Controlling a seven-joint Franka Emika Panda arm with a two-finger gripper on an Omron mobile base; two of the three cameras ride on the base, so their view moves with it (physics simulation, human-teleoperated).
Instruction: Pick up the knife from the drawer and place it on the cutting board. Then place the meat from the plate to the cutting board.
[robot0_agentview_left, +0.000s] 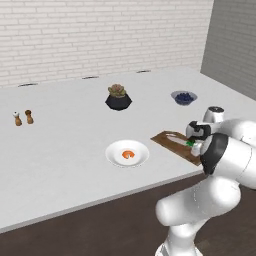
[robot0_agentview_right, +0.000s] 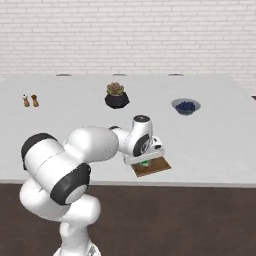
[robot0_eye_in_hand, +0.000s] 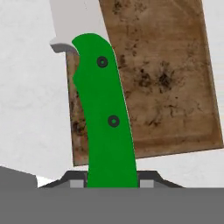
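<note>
Hand view: gripper (robot0_eye_in_hand: 111, 181) pinches the knife (robot0_eye_in_hand: 105, 118) by its green handle, long axis toward 12 o'clock, cutting board (robot0_eye_in_hand: 170, 78) directly beneath, extending to 1 o'clock.

On the counter (robot0_agentview_left: 60, 150) before you, the plate (robot0_agentview_left: 116, 157) lies near the front edge, with the meat (robot0_agentview_left: 128, 154) on it. To its right you find the cutting board (robot0_agentview_left: 170, 141), also near the front edge. The gripper (robot0_eye_in_hand: 111, 178) is above the board, closed on the knife (robot0_eye_in_hand: 105, 118), which runs over the board's left part in the hand view. Behind the plate stands a potted plant (robot0_agentview_left: 118, 97); to the plant's right, behind the board, a bowl (robot0_agentview_left: 184, 97). Two shakers (robot0_agentview_left: 23, 117) stand side by side far to your left.
</note>
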